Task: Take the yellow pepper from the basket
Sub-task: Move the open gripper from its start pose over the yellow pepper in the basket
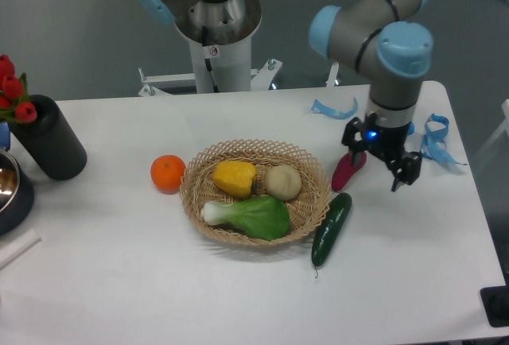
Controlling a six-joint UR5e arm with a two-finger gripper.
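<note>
Approach step, nothing grasped. The gripper (381, 162) hangs released and empty right of the basket (318, 172), above the counter (238, 297). The yellow pepper (235, 178) lies in the basket's left half, beside the potato (282, 182). Next, judged: travel left, descend over it.

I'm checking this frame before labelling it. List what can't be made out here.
- End effector: its fingers hang wide apart, but nothing shows how high they sit above the table.
- Purple vegetable: its upper end is hidden behind the end effector.
- Yellow pepper: its underside is hidden against the basket.
- Metal bowl and red flowers: cut off by the left edge.
</note>
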